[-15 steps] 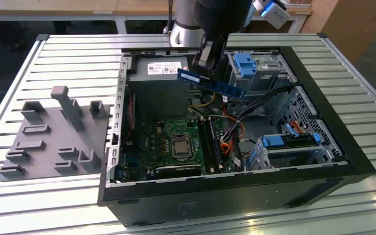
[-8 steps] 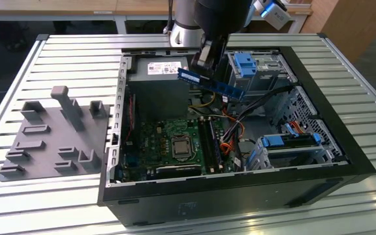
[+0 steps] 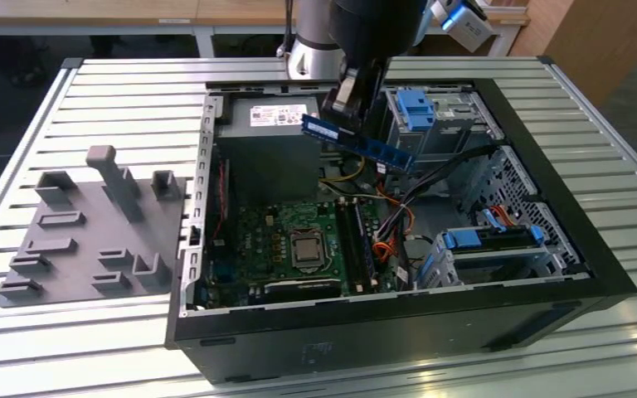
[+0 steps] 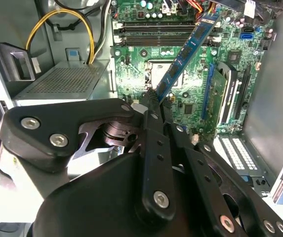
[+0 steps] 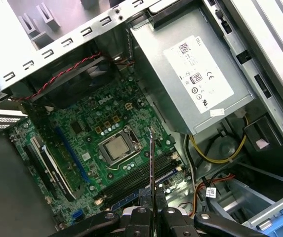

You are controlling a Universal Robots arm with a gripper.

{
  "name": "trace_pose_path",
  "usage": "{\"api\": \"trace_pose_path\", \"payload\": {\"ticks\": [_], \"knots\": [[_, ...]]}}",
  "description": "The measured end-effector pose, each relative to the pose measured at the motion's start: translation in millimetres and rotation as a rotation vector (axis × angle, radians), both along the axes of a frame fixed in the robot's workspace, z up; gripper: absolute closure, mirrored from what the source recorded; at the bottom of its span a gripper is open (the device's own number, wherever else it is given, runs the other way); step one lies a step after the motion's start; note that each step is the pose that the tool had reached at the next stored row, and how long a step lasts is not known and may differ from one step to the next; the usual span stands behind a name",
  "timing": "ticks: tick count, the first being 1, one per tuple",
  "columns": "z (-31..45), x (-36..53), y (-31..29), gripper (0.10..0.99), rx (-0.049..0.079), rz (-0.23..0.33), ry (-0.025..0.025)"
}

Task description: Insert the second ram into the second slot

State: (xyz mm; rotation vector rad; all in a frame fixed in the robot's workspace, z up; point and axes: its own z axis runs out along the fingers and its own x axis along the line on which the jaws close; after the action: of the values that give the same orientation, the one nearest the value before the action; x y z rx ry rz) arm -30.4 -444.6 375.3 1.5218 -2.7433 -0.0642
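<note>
The second ram [image 3: 360, 141] is a long blue stick with dark chips. It hangs tilted above the open computer case, and my gripper [image 3: 347, 112] is shut on its upper part. In the second wrist view the ram [image 4: 188, 52] reaches from the black fingers [image 4: 153, 106] out over the green motherboard [image 4: 190, 98]. In the first wrist view the ram [image 5: 151, 163] is edge-on, above the row of long dark memory slots [image 5: 136, 180] beside the processor socket [image 5: 115, 148]. Which of these is the second slot I cannot tell. The ram is clear of the slots [image 3: 354, 240].
A grey power supply [image 3: 269, 141] fills the case's far left corner. Blue drive caddies [image 3: 418, 108] [image 3: 496, 240] and orange cables [image 3: 391, 240] line the exterior view's right. An expansion card [image 4: 225, 94] stands on the board. A grey fixture [image 3: 86, 232] lies on the slatted table.
</note>
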Motion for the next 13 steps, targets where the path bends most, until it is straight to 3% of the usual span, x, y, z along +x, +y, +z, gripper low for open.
{"api": "trace_pose_path", "payload": {"ticks": [13], "knots": [[-0.1, 0.0, 0.0, 0.949, 0.000, -0.041, 0.0000]]}}
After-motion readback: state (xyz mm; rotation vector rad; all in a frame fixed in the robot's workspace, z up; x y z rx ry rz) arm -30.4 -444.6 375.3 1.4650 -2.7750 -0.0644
